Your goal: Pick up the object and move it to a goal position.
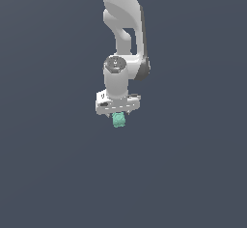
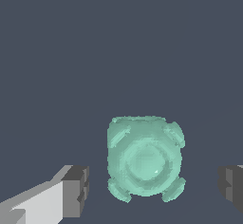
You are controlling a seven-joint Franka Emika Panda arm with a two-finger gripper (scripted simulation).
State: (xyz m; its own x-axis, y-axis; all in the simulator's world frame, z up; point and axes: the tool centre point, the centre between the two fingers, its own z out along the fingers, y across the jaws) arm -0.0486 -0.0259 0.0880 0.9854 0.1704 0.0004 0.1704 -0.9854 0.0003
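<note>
In the exterior view the white Panda arm (image 1: 123,24) comes down from the top edge of the picture, bends at a rounded joint and ends in a wrist that points straight down at the surface. Below the wrist sits the broad white gripper (image 1: 118,116), its body a little tilted, and directly under it lies the object (image 1: 118,120), a small mint-green lumpy blob, much narrower than the gripper body and partly covered by it. From here the fingers are too small to tell apart. The ground (image 1: 48,174) is a plain dark slate-blue surface that fills the whole picture, with no visible edge or wall. In the wrist view the object (image 2: 144,163) fills the lower middle of the picture, rounded with a circular face and small knobs at its corners. The gripper (image 2: 154,185) is spread wide: one finger (image 2: 76,190), white with a dark grey pad, stands on one side of the blob and the other dark pad (image 2: 232,185) on the opposite side, each with a clear gap of bare ground between it and the object, so nothing is grasped. The same flat slate-blue ground (image 2: 118,42) lies behind.
</note>
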